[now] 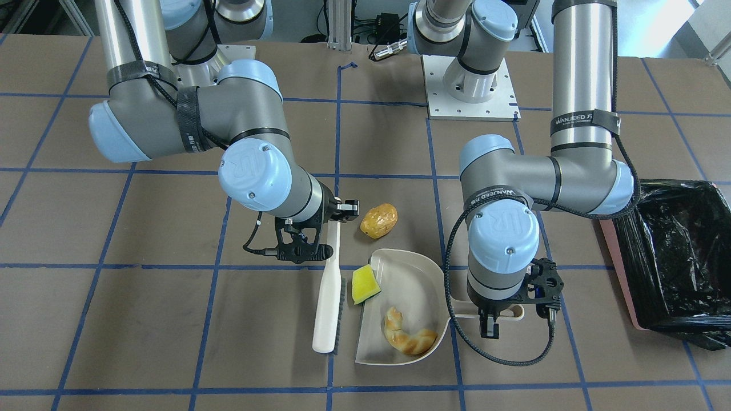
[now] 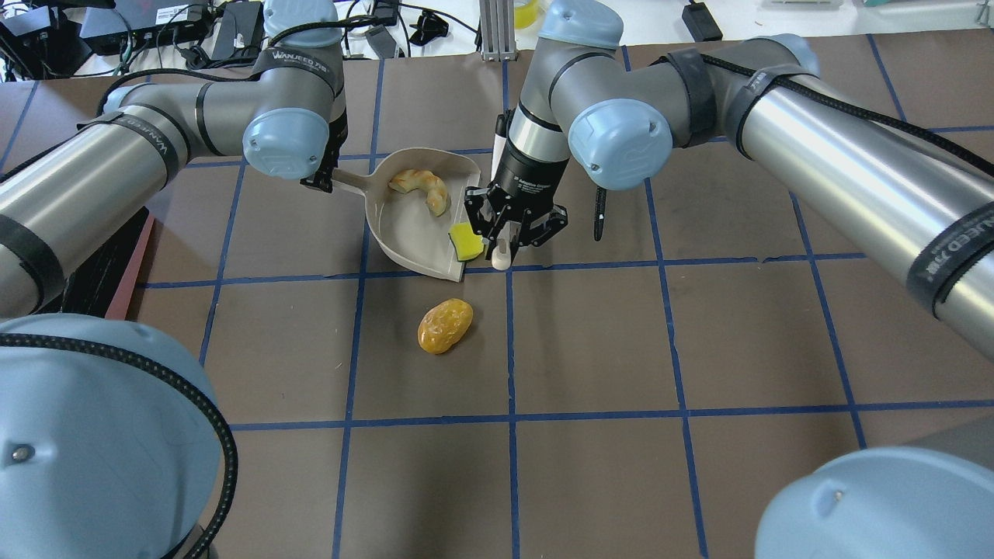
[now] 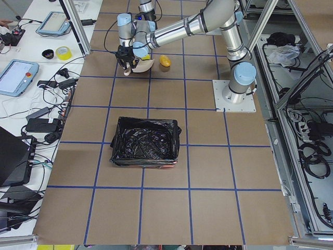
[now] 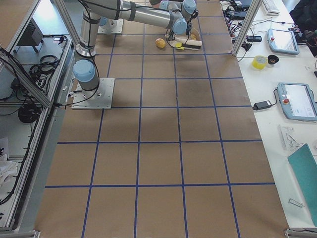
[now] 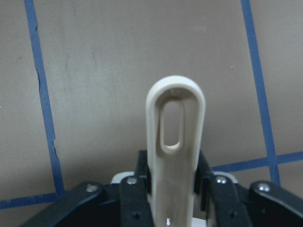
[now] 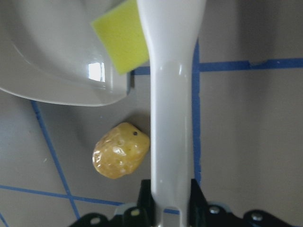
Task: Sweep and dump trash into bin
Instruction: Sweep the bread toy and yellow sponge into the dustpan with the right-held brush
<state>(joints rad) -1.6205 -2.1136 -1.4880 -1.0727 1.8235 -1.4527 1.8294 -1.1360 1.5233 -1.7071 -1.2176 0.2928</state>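
Observation:
The golden-brown potato lump [image 1: 378,220] lies on the table just beyond the dustpan's open lip, also in the overhead view [image 2: 445,326]. The tan croissant [image 1: 408,337] lies inside the beige dustpan [image 1: 420,285]. The yellow sponge wedge [image 1: 365,283] sits on the dustpan's lip, against the brush [image 1: 329,297]. My right gripper [image 1: 342,216] is shut on the brush handle [image 6: 173,94], with the brush lying beside the lip. My left gripper [image 1: 489,326] is shut on the dustpan handle [image 5: 175,127]. The pink bin with its black bag [image 1: 674,257] stands apart, on my left.
The brown table [image 2: 621,349] carries a blue tape grid. The arm base plates [image 1: 469,91] are at the robot's edge. In the side views, tablets, tape rolls and cables lie on the white bench [image 3: 36,73] past the table.

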